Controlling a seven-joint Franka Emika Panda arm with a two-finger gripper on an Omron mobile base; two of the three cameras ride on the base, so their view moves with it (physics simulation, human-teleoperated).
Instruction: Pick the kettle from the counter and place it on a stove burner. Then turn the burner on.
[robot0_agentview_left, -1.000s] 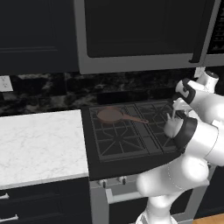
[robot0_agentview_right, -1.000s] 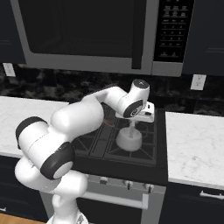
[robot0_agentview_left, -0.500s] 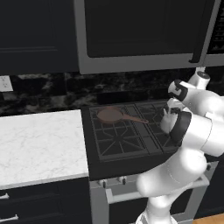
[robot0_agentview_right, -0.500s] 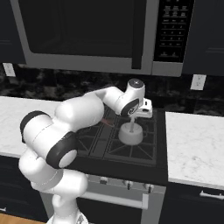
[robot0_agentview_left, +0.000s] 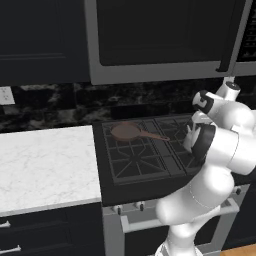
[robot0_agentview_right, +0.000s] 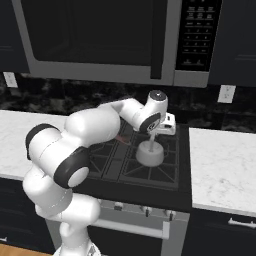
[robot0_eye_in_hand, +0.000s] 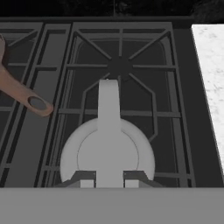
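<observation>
Kettle (robot0_agentview_right: 150, 154) now sits lower, on the right-hand stove burner (robot0_eye_in_hand: 120, 65), than a second ago, the hand (robot0_eye_in_hand: 109, 180) closed on its handle from above, so release and the burner knob likely come next.

A large microwave (robot0_agentview_right: 100, 42) with a dark glass door and a silver frame hangs above the range, its control panel (robot0_agentview_right: 195, 35) on the right side. Dark cabinets (robot0_agentview_left: 40, 40) flank it. The backsplash (robot0_agentview_left: 50, 105) is black stone with pale veining (glossy in places), carrying white outlets (robot0_agentview_right: 226, 93). Below, dark drawers (robot0_agentview_left: 45, 232) have silver pulls, and the oven front (robot0_agentview_right: 135, 227) has a silver bar handle.
</observation>
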